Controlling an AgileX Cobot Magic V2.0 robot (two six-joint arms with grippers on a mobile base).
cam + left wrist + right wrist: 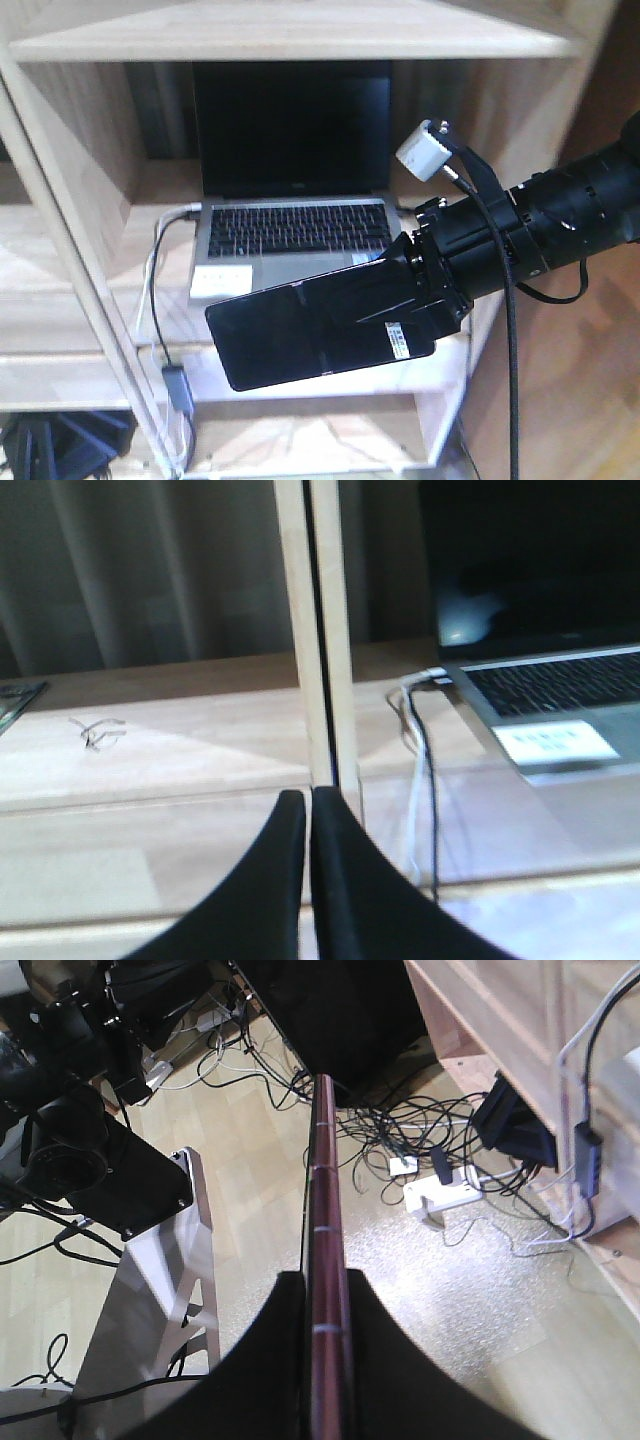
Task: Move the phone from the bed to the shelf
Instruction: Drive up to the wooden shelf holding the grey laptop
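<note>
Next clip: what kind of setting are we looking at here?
Probably an indoor room set up as a home office or test lab: a pale wooden shelf holding an open laptop, wood-look flooring strewn with cables and a power strip. The right gripper holds the phone before it.

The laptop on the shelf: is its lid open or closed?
Open. The laptop has its dark screen standing upright behind the exposed keyboard.

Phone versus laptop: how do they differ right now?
The phone is small and thin, the laptop far larger. The phone is held in the air by the right gripper; the laptop rests open on the shelf. Both show black screens.
</note>
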